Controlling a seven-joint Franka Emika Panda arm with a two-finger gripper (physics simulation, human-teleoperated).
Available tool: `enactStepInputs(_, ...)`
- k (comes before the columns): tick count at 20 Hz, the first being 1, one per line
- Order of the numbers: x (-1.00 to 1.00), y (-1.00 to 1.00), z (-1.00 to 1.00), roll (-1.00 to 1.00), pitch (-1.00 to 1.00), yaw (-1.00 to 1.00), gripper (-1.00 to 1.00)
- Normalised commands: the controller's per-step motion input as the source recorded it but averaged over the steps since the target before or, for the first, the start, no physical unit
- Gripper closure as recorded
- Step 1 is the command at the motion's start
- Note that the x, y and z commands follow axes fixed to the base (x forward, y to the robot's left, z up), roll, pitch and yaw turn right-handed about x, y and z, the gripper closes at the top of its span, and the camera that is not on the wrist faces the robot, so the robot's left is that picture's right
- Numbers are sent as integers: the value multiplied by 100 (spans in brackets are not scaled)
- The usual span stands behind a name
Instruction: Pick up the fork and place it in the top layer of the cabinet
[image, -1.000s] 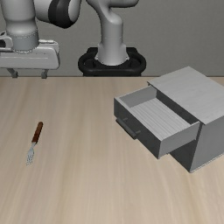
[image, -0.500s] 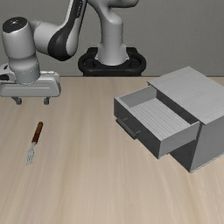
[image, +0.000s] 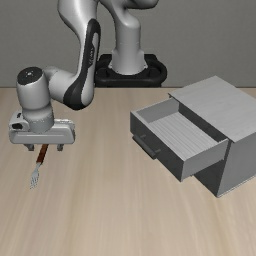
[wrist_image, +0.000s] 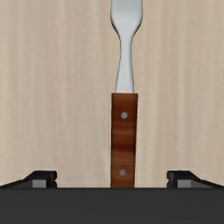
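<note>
The fork (image: 38, 172) lies flat on the wooden table at the exterior view's left, its brown riveted handle (wrist_image: 124, 138) running into a silver neck and tines (wrist_image: 126, 16). My gripper (image: 40, 149) hangs directly over the handle, low above the table, open. In the wrist view the handle runs straight between my two fingertips (wrist_image: 40, 179), which stand wide apart on either side without touching it. The grey cabinet (image: 225, 125) sits at the exterior view's right with its top drawer (image: 180, 135) pulled out.
The robot's base (image: 127, 70) stands at the far edge of the table. Bare wooden tabletop stretches between the fork and the cabinet.
My hand has come down and moved slightly toward the exterior view's right, from high above the table's back left to just over the fork's handle. The fork and drawer have not moved.
</note>
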Motion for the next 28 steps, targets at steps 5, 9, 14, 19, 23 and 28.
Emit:
enactStepInputs(5, 0, -20, -40, 0, 0, 0, 100)
enactStepInputs(9, 0, 0, 0, 0, 0, 0, 100)
enactStepInputs(14, 0, 0, 40, 0, 0, 0, 100)
enactStepInputs(19, 0, 0, 100, 0, 0, 0, 100)
enactStepInputs(23, 0, 0, 100, 0, 0, 0, 100)
enactStepInputs(28, 0, 0, 100, 0, 0, 0, 100)
